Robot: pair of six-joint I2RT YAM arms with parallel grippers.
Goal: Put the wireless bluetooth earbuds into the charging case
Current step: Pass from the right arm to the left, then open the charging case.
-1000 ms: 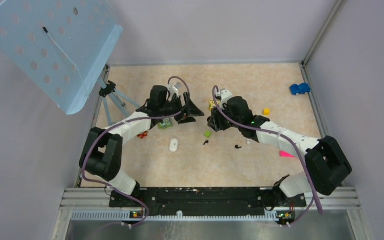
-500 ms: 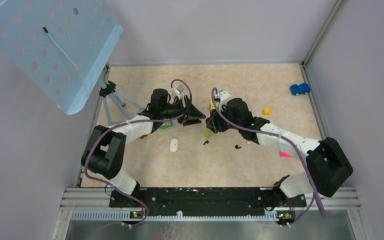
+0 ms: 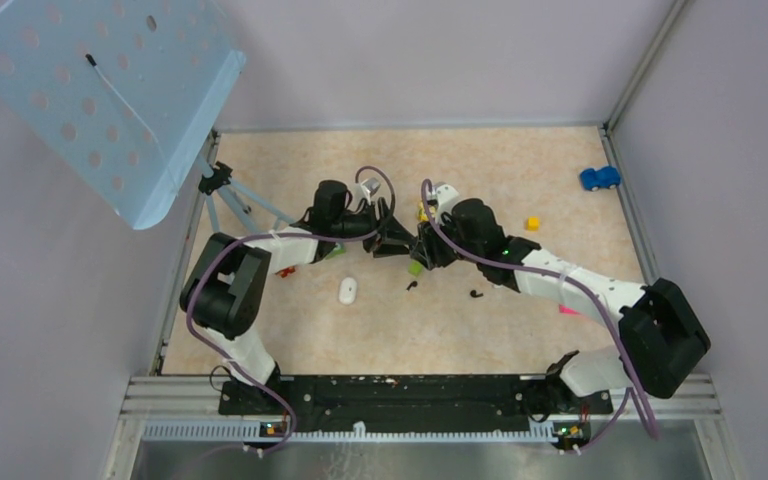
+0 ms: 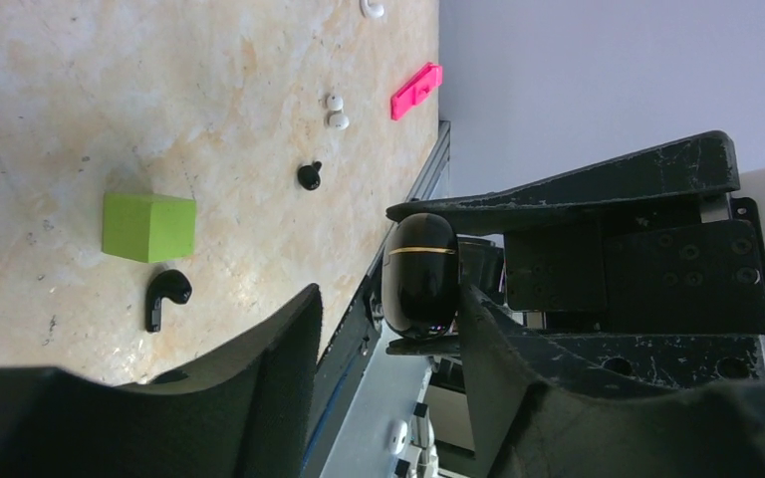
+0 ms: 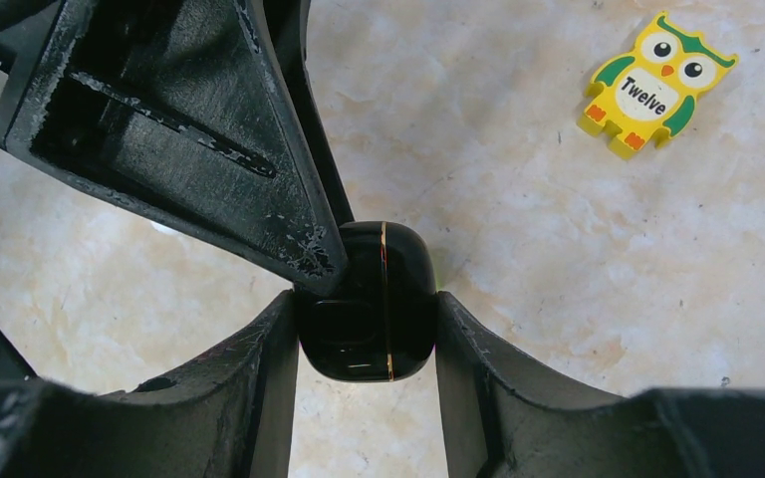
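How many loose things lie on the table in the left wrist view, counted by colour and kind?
Black earbuds: 2
Green cube: 1
Pink piece: 1
Small white pieces: 2
White thing cut off by the top edge: 1
Total: 7

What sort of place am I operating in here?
Probably a lab robot test cell: plain walls and a metal frame enclose a speckled tabletop scattered with toy props like the blue car and owl block.
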